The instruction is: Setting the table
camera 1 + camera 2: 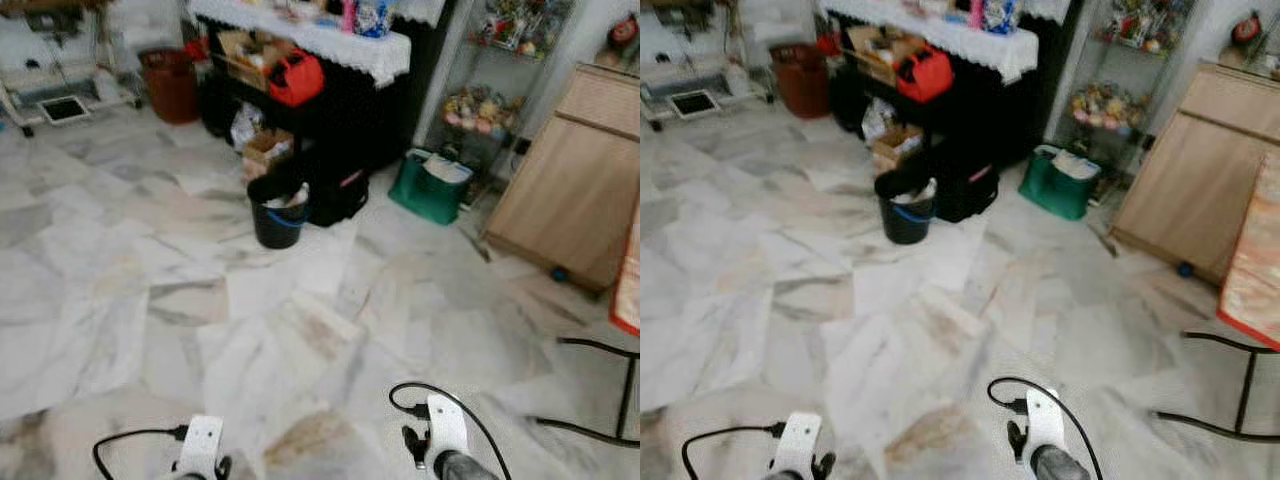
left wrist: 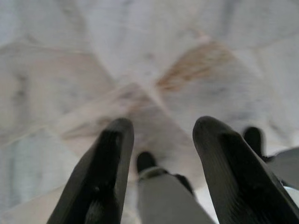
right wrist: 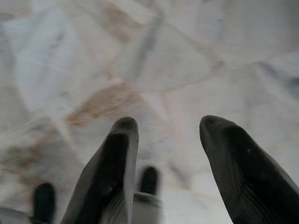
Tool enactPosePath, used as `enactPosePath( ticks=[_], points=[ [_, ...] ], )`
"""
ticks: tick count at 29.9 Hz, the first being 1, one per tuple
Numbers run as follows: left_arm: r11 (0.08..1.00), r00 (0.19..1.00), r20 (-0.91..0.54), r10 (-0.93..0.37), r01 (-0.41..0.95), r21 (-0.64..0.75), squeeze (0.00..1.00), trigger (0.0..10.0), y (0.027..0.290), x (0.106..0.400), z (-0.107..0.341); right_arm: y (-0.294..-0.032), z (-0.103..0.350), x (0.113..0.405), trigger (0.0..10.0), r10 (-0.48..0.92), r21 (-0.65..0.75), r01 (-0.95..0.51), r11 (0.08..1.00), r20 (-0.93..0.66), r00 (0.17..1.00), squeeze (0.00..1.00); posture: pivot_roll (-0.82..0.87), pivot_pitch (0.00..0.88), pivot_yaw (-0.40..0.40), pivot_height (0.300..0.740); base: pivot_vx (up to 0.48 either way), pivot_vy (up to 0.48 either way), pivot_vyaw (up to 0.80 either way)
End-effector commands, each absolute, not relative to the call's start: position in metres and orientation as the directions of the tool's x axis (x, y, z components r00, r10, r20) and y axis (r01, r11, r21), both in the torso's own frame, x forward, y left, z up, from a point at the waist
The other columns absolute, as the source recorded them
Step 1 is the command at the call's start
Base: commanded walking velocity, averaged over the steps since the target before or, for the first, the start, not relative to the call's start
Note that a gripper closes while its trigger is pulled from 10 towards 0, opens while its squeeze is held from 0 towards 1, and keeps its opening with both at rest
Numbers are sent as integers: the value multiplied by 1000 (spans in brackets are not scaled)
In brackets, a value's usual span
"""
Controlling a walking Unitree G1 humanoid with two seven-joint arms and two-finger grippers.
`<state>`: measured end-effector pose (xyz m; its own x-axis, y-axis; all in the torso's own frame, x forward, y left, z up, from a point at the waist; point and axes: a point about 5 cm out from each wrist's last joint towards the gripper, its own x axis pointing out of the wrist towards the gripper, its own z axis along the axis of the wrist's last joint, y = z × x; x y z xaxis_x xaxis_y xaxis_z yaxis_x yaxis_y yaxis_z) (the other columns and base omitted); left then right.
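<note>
Both arms hang low over the pale marble floor [image 1: 120, 330], and nothing is in either grasp. The left end effector [image 2: 161, 135] has its two black fingers [image 2: 110, 163] spread wide, with bare tile and a brownish stain showing between them; the right end effector [image 3: 166, 135] is spread just as wide over the same kind of veined tile. From the head views, only the white wrist ends and their looping black cables show at the near edge of the floor. Well ahead, at the far side of the room, stands a dark table [image 1: 340, 120] draped with a white lace-edged cloth [image 1: 330, 40], carrying a few colourful packages whose contents I cannot make out. A red bag [image 1: 296, 78] and a cardboard box [image 1: 245, 52] sit on its lower level. On the floor just in front of the table is a black bucket [image 1: 278, 215], with a green bag [image 1: 430, 185] off to the right and a wooden cabinet [image 1: 575, 190] along the right wall.
</note>
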<state>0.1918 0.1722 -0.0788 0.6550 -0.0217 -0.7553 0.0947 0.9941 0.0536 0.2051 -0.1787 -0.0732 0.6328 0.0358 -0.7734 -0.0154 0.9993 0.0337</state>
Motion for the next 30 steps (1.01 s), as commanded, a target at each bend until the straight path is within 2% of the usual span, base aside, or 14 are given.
enactPosePath(
  ticks=[1,4,18,30],
  points=[
    [992,649,-760,-37,116,51,0,10000,169,190,-80,-180,-72,207,10000,28,35,-2,999,-769,638,0,17,0,-86,740,0,-379,0],
    [992,648,-760,-39,118,49,0,10000,169,190,-80,-180,-72,207,10000,28,35,-2,999,-771,637,0,17,0,-86,740,0,-380,0],
    [992,648,-760,-44,121,45,0,10000,168,190,-80,-178,-73,206,10000,37,43,-5,999,-773,633,0,17,0,-84,740,0,-395,-670],
    [988,644,-764,-47,141,57,0,10000,167,191,-80,-179,-72,207,10000,31,36,-4,999,-769,639,0,17,0,-82,740,0,-385,0]
  ],
)
